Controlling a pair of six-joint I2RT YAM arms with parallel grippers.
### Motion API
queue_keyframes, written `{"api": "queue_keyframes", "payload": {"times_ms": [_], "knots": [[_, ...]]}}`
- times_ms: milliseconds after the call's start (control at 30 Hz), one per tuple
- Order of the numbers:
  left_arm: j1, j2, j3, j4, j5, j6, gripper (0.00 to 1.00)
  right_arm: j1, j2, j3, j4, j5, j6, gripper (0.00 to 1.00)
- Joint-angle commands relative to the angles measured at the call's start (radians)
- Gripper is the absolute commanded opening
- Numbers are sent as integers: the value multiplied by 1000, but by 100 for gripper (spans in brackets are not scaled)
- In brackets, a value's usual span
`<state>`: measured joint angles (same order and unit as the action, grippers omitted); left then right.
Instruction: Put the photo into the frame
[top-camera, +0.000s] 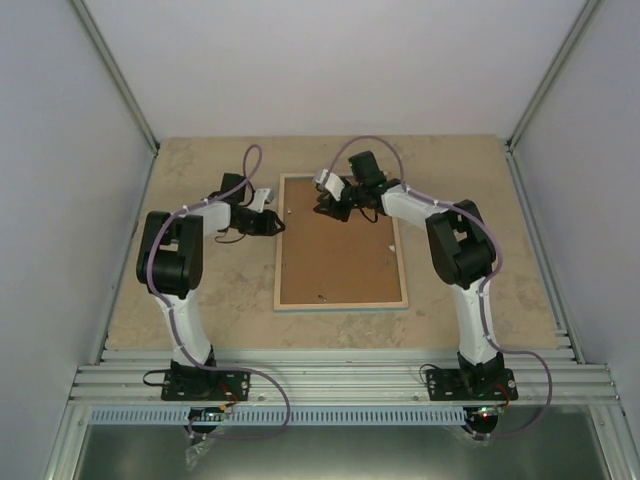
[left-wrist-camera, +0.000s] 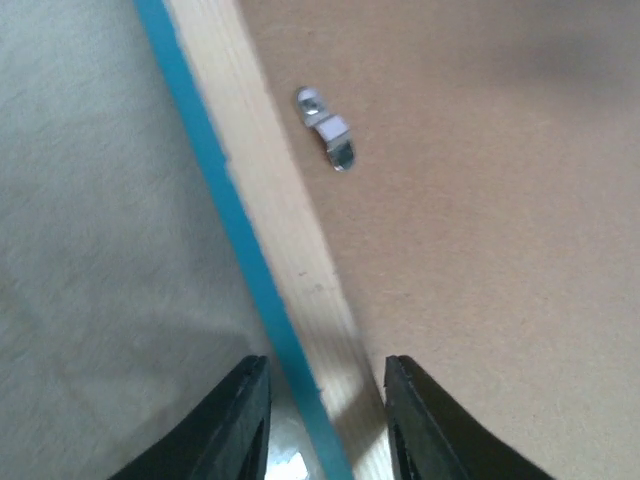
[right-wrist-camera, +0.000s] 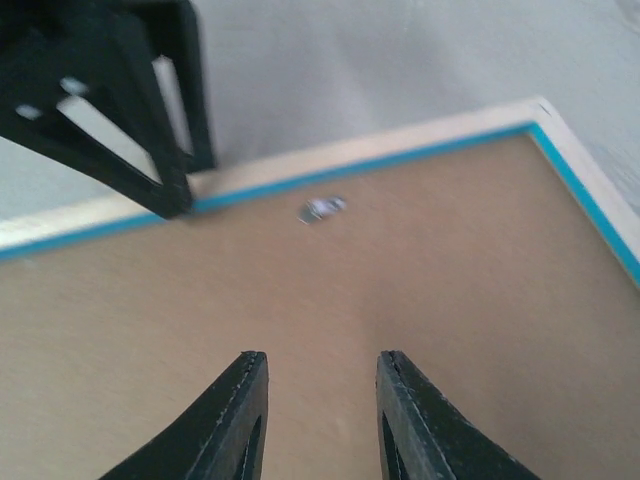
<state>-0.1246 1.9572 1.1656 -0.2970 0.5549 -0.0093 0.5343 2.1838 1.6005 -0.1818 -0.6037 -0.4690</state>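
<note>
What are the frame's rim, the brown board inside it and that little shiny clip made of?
The frame has a rim that looks like pale, unpainted wood, with a turquoise painted strip along its outer edge. The backing board seems to be pressed fibreboard or hardboard: it is an even matte brown with no grain. The clip looks like bright metal, silvery with glints.

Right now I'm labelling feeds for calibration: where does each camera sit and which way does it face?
Top external: above and behind the bases, looking down at the face-down frame; both arms whole.
Left wrist: on the left arm, looking down at the frame's left rim, its fingers straddling it.
Right wrist: over the backing board, facing that rim; own fingers below, left gripper ahead.
Both wrist views share that rim and a metal clip.
</note>
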Motion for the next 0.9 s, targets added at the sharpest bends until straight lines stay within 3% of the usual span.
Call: {"api": "queue_keyframes", "payload": {"times_ms": [0, 167, 367, 867], "knots": [[-17, 28, 10, -41, -8, 48, 30, -27, 53, 56, -61, 44, -51, 32], [-40, -26, -84, -49, -18, 98, 22, -29, 34, 13, -57, 25, -85, 31], [-56, -75, -180, -63, -21, 149, 20, -5, 21, -34, -41, 0, -137, 29], [-77, -73, -182, -55, -5, 122, 19, 80, 153, 38, -8, 107, -89, 24]]}}
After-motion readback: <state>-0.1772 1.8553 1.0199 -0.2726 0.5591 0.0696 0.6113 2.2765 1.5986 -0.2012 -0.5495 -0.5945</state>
